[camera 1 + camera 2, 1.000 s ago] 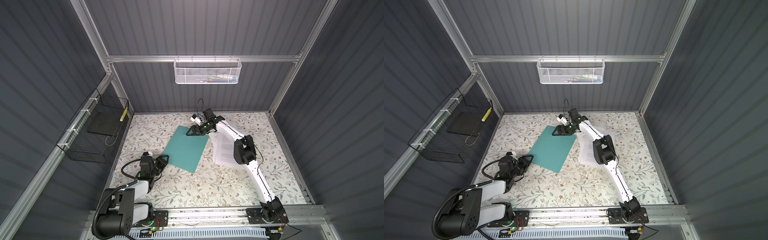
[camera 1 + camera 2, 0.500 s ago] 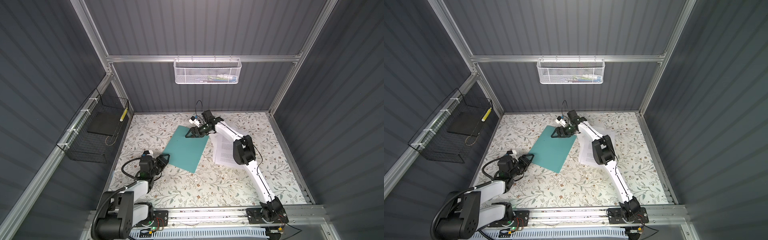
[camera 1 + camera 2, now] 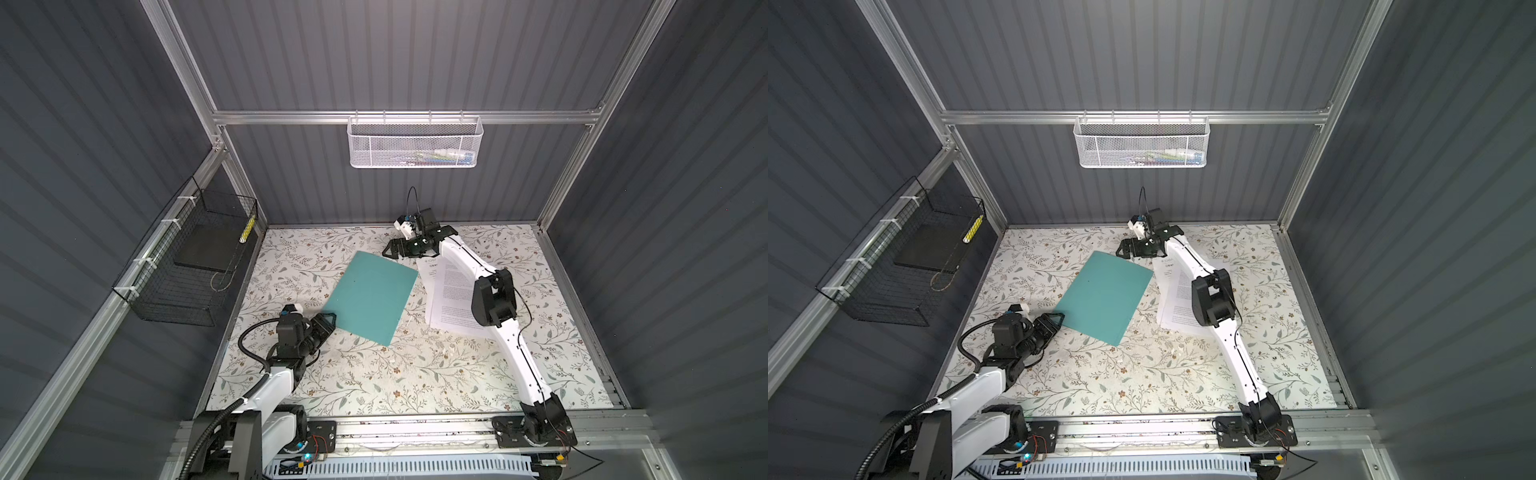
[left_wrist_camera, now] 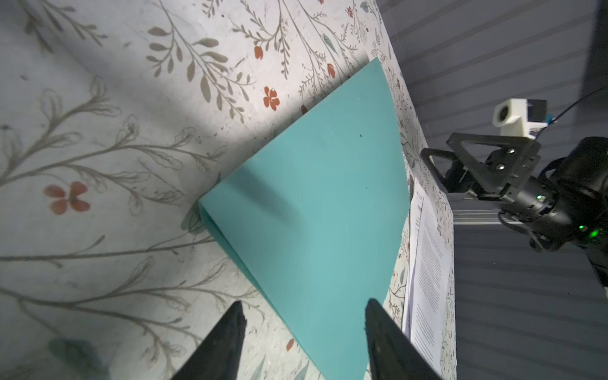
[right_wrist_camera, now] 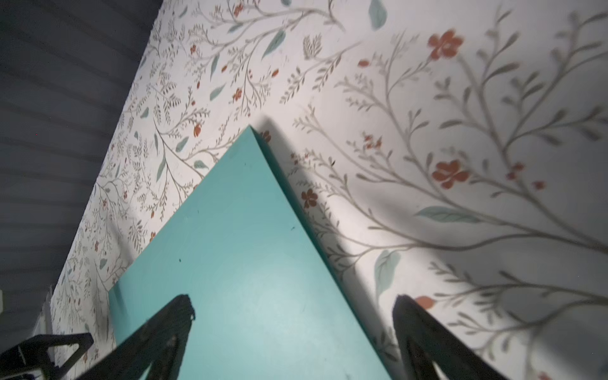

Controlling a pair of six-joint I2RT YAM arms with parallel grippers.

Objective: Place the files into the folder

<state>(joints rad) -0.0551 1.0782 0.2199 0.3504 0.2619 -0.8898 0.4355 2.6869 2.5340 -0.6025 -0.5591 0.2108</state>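
Gaping wide beside folder, right gripper holds nothing; left gripper half-open.

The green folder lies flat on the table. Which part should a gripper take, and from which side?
Probably its corner nearest the left gripper, coming low along the table from the left. The folder is thin and flat, so a grip from above finds nothing; that corner is free, the files and the right arm crowd the opposite side.
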